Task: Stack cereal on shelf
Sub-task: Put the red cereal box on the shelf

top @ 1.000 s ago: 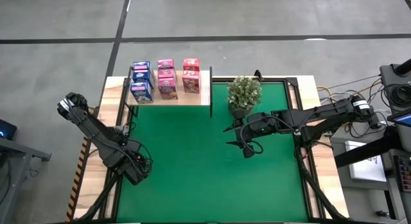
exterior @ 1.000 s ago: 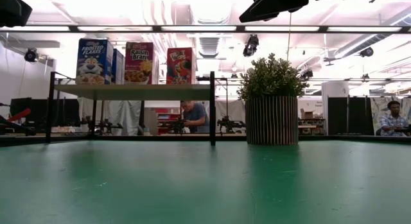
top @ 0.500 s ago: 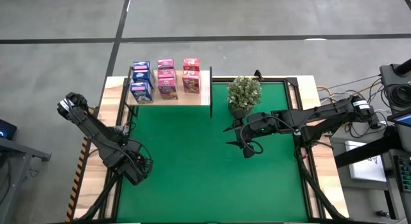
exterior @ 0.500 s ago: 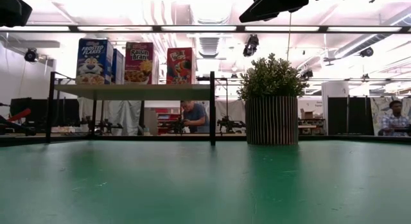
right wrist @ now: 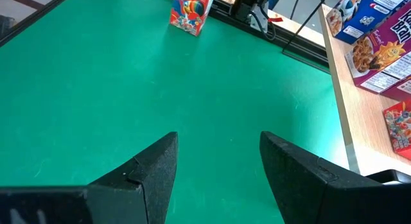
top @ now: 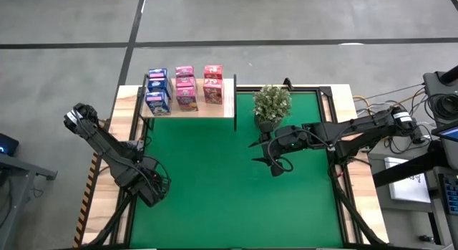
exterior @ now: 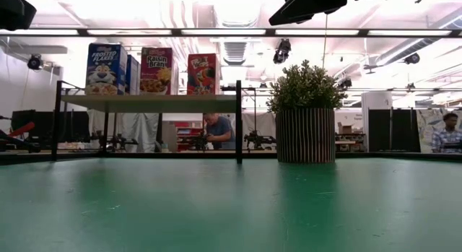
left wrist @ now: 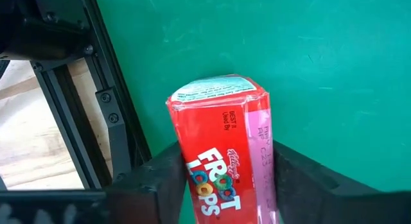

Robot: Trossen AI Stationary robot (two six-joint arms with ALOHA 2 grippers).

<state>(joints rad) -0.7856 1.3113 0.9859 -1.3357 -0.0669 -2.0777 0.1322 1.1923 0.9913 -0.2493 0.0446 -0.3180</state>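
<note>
Several pink and blue cereal boxes [top: 184,87] stand in rows on the pale wood shelf [top: 187,112] at the table's far left; they also show in the low view [exterior: 157,70]. My left gripper [top: 154,187] is at the green mat's left edge, shut on a red Froot Loops box [left wrist: 221,147], which the high view hides under the gripper. The right wrist view shows this box [right wrist: 191,11] upright at the mat's edge. My right gripper [top: 263,158] hangs open and empty over the mat's middle, near the plant. My left gripper pinches the red box between its two fingers, on its two broad faces [left wrist: 264,166]. The box's end flap [left wrist: 215,90] sticks out beyond the fingertips toward the mat. Whether the box's lower end rests on the mat or hangs just above it, I cannot tell.
A small potted plant [top: 272,103] stands on the mat just right of the shelf, close behind my right gripper. Black frame rails [left wrist: 112,134] run along the mat's left edge. The green mat [top: 229,200] lies open between the arms. People show in the room behind [exterior: 216,129].
</note>
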